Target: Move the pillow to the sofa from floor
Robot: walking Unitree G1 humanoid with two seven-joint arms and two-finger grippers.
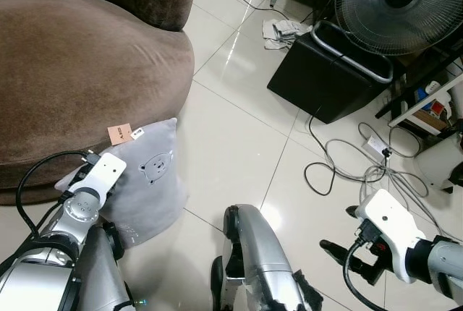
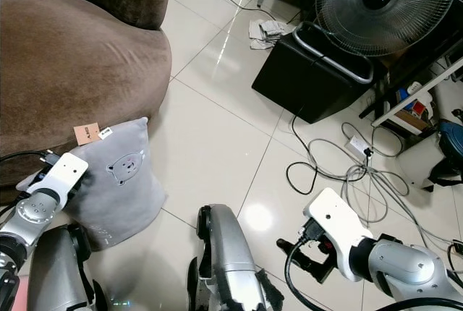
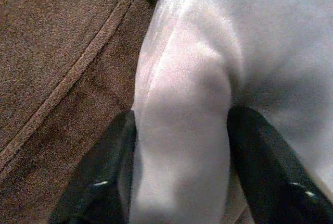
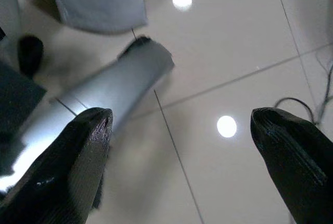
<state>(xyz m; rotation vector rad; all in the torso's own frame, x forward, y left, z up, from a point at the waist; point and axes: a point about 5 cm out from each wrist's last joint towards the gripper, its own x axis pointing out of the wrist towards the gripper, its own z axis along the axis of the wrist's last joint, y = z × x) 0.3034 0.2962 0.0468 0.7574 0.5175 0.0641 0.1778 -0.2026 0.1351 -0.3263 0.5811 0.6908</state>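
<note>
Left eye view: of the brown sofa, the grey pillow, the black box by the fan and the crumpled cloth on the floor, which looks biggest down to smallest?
1. brown sofa
2. grey pillow and black box: alike, and the box lies farther off, so unsure
3. crumpled cloth

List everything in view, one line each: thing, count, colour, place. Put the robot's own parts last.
soft grey pillow with a bear print: one, grey, on the floor leaning against the sofa base.
brown fabric sofa: one, brown, at the robot's left.
tan paper tag: one, at the pillow's upper corner.
black box-shaped stand: one, black, on the floor under the fan.
round-grilled electric fan: one, dark grey, ahead to the right.
tangled cables: several, grey and black, on the floor at the right.
crumpled cloth: one, whitish, on the floor beside the stand.
glossy tiled floor: cream.
left gripper: one, black fingers closed on a fold of the pillow.
right gripper: one, open above the floor.
</note>
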